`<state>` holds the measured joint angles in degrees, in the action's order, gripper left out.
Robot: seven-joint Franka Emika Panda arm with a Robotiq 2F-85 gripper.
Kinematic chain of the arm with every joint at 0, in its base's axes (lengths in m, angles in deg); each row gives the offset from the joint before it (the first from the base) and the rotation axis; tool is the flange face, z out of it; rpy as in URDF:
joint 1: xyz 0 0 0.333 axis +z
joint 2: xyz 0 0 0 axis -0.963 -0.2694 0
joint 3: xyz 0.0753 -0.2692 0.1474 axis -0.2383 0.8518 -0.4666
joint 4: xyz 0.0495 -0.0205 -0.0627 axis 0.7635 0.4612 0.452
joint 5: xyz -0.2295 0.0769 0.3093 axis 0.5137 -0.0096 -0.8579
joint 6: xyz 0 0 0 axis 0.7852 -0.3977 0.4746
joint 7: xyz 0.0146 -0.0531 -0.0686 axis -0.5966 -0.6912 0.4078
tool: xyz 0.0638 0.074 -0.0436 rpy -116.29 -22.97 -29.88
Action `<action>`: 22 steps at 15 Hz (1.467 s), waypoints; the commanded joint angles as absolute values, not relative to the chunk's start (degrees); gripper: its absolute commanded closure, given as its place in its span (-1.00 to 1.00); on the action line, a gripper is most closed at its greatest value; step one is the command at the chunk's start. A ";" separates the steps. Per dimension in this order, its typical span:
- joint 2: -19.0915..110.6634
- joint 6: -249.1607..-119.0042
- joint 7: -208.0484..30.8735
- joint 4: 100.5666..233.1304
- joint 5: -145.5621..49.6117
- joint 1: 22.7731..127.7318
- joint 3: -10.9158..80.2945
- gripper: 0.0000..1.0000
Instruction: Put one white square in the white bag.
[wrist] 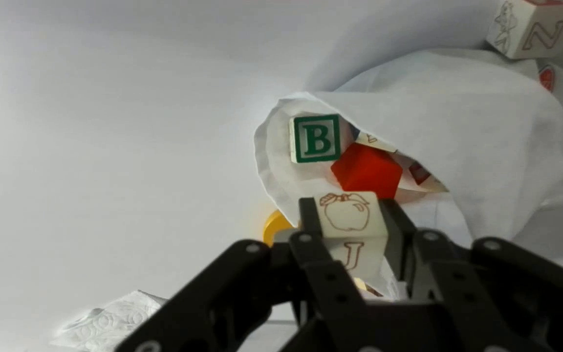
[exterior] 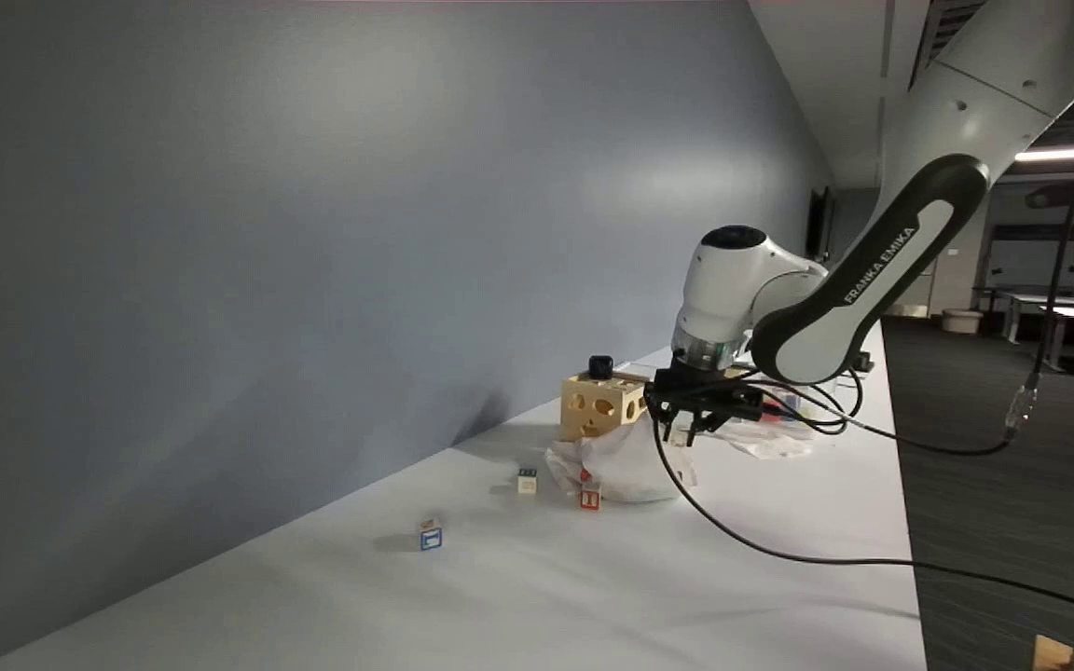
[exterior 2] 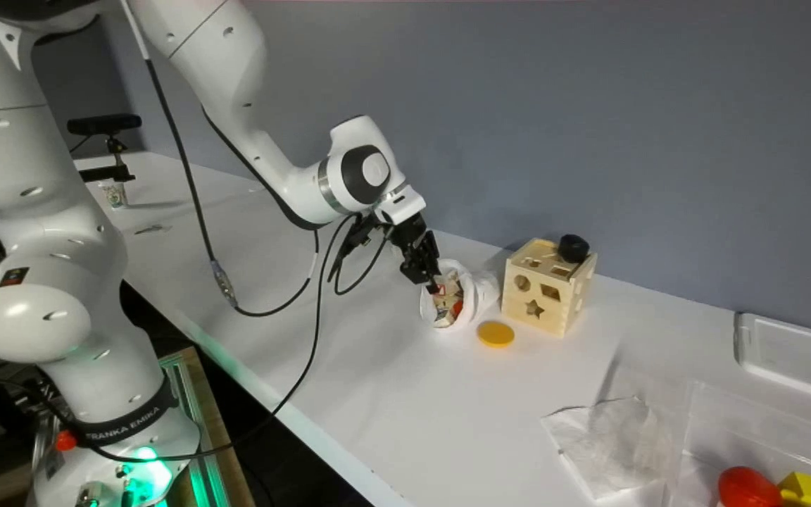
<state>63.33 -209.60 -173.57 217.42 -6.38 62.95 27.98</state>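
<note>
The white bag (wrist: 501, 146) lies open on the table, holding a green-B block (wrist: 316, 138), a red shape (wrist: 368, 171) and other partly hidden blocks. The bag also shows in both exterior views (exterior: 635, 466) (exterior 2: 481, 296). My gripper (wrist: 350, 220) is shut on a white square block (wrist: 346, 215) with an apple and a J, one finger on each side. The held block is over the bag's mouth in the wrist view. In both exterior views my gripper (exterior: 679, 436) (exterior 2: 434, 283) is at the bag's opening. Its exact height over the bag's contents is unclear.
A wooden shape-sorter box (exterior 2: 543, 289) with a black piece (exterior 2: 574, 248) stands beside the bag. A yellow disc (exterior 2: 495, 334) lies near it. Loose blocks (exterior: 527, 481) (exterior: 590, 496) (exterior: 431, 535) lie on the table. A crumpled wrapper (exterior 2: 610, 440) and clear bin (exterior 2: 764, 429) are further off.
</note>
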 commanded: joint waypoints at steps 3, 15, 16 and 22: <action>58.04 -215.43 -181.37 214.51 2.37 62.40 28.84 0.81; 50.44 -222.86 -186.41 209.36 5.14 63.20 29.73 -0.46; 50.66 -222.73 -185.65 209.75 3.90 62.96 29.31 -0.59; 55.24 -214.28 -176.19 213.93 -12.80 60.76 23.46 -1.00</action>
